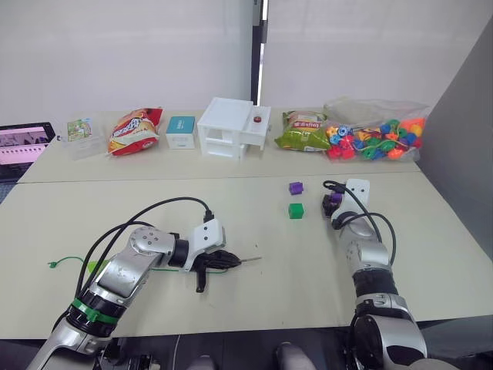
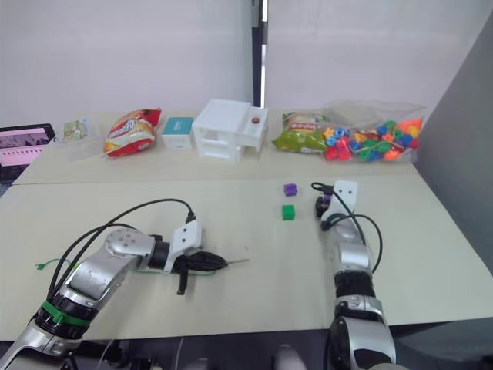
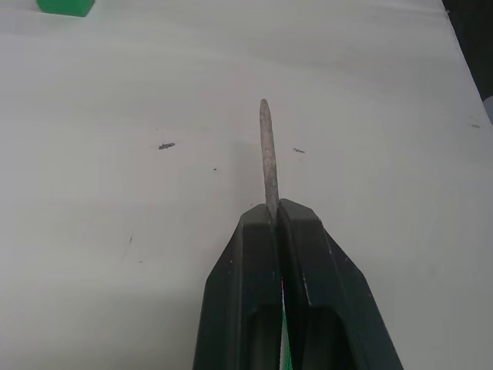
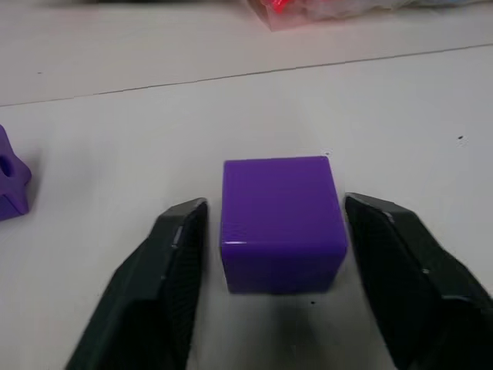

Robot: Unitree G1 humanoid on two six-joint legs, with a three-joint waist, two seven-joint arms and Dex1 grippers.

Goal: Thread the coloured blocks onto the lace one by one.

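A smooth purple plastic cube (image 4: 282, 223) is seen on the pale table (image 1: 231, 223), right of centre in the left eye view, with the right claw (image 4: 276, 254) set wide around it; a black finger (image 4: 162, 277) is placed on either side, and small gaps are left between the pads and the cube faces. A second purple block (image 1: 296, 187), with a hole in its side, is found just beyond it toward the upper left, and a small dark green plastic cube (image 1: 296, 210) is placed near both, slightly lower in the frame. The thin bright green lace (image 1: 73, 262) is stretched across the lower left of the frame, its knotted tail (image 1: 52, 264) lying at the far left. Its stiff grey needle-like tip (image 3: 267, 154) is clamped in the left claw (image 3: 279, 220), whose fingers are pressed together on it, the tip projecting forward just above the table. A clear bag of red, orange and blue beads (image 1: 377, 139) is seen at the upper right.
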